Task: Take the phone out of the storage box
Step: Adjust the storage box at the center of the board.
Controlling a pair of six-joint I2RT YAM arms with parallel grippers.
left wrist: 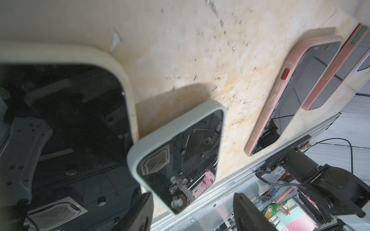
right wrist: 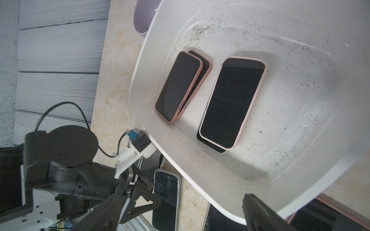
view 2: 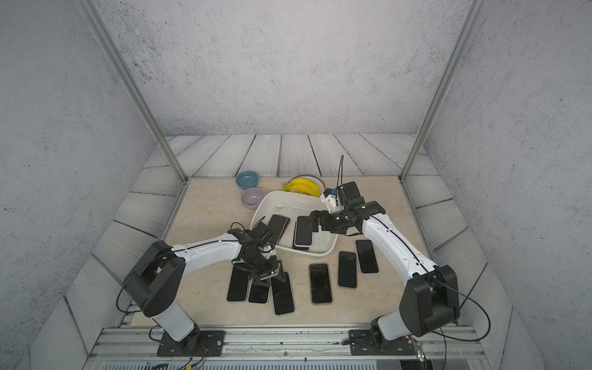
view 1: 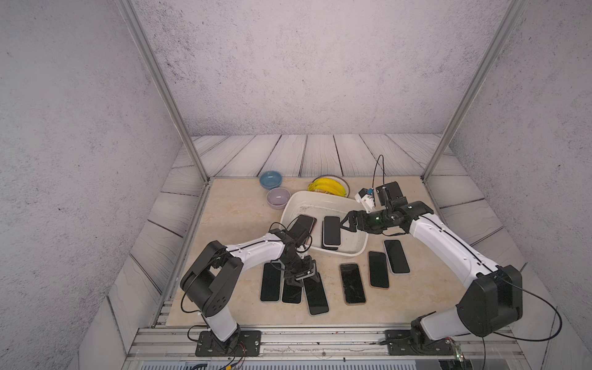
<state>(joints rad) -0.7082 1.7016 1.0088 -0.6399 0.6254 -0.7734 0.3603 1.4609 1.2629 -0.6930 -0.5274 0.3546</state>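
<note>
Speckled grey walls close in a beige stone tabletop [view 1: 230, 217]. Toward its back sits the white storage box [view 1: 350, 253], with two small stacks of phones on its scuffed bottom: a pink-cased pair [right wrist: 180, 86] against one wall and a second pair [right wrist: 232, 102] nearer the middle. The right gripper [view 1: 346, 223] hovers over the box's right side, just beside that second pair, fingers spread wide and empty. The left gripper [view 1: 304, 277] hangs low over a row of three phones [view 1: 270, 282] on the table before the box, fingers parted, grasping nothing
</note>
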